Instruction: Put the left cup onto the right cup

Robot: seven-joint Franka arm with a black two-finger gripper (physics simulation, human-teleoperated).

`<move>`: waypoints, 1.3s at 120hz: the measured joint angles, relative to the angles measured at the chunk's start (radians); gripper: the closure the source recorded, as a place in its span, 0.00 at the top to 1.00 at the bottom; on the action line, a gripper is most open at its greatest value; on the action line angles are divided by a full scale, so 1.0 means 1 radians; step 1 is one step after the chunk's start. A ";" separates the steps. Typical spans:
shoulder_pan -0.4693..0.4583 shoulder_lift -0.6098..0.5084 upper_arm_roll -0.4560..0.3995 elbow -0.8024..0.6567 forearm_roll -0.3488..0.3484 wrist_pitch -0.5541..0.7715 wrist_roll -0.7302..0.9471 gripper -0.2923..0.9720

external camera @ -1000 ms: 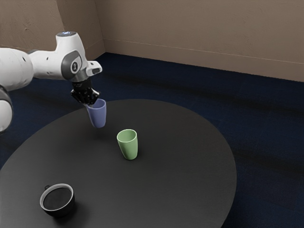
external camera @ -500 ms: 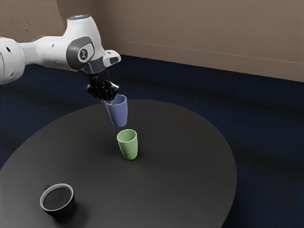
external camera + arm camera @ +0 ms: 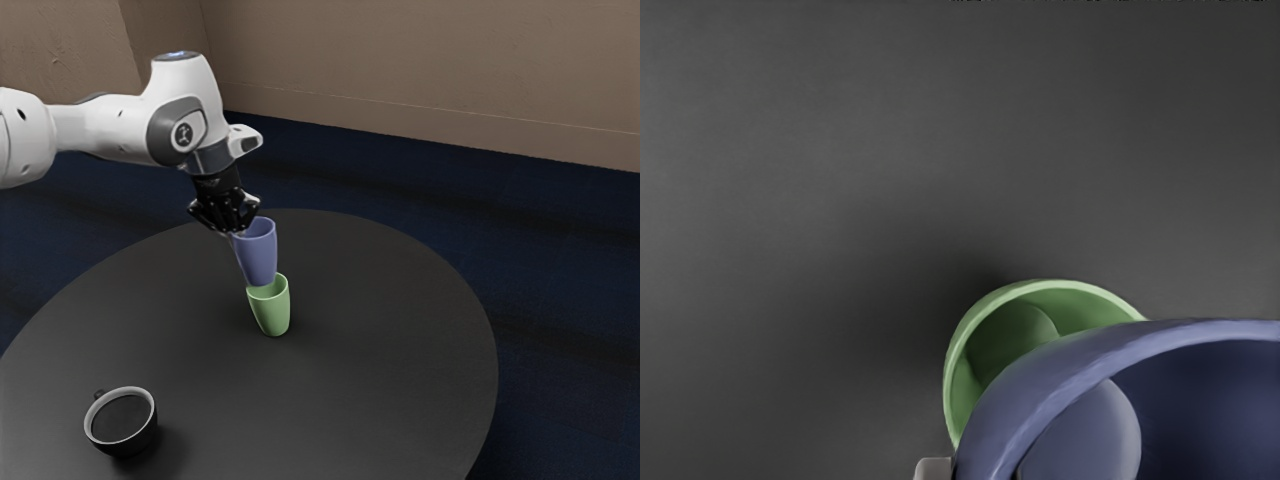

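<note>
1. Blue cup (image 3: 257, 255), tilted, hangs pinched by its rim in the black gripper (image 3: 238, 226).
2. Its base sits at the mouth of the green cup (image 3: 270, 308), near the table's (image 3: 400, 380) middle.

A bare, rendered room, possibly a lounge or an office corner, is hosting this scene. Tan walls (image 3: 420, 50) are running across twelve o'clock, meeting dark blue carpet (image 3: 500, 210) along a pale baseboard (image 3: 450, 117). A round black table (image 3: 400, 400) is filling the foreground, carrying a black mug (image 3: 120, 422) at seven o'clock and a blue cup (image 3: 256, 250) and green cup (image 3: 270, 308) near its centre. A white robot arm (image 3: 100, 125) is reaching in from ten o'clock.
</note>
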 joint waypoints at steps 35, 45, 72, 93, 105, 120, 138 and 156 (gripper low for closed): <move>0.001 0.027 -0.003 0.002 -0.001 0.039 -0.051 0.15; 0.002 0.034 -0.003 0.001 -0.001 0.047 -0.062 0.15; 0.002 0.041 -0.003 -0.020 -0.006 0.057 -0.086 0.15; 0.001 0.036 -0.003 -0.032 -0.009 0.060 -0.097 0.28; 0.001 0.031 -0.003 -0.035 -0.008 0.061 -0.100 0.45; 0.000 0.009 -0.003 -0.034 -0.002 0.056 -0.101 0.59; -0.014 -0.043 0.001 -0.029 0.001 0.038 -0.098 0.68; -0.036 -0.101 0.003 -0.015 0.016 0.010 -0.081 0.73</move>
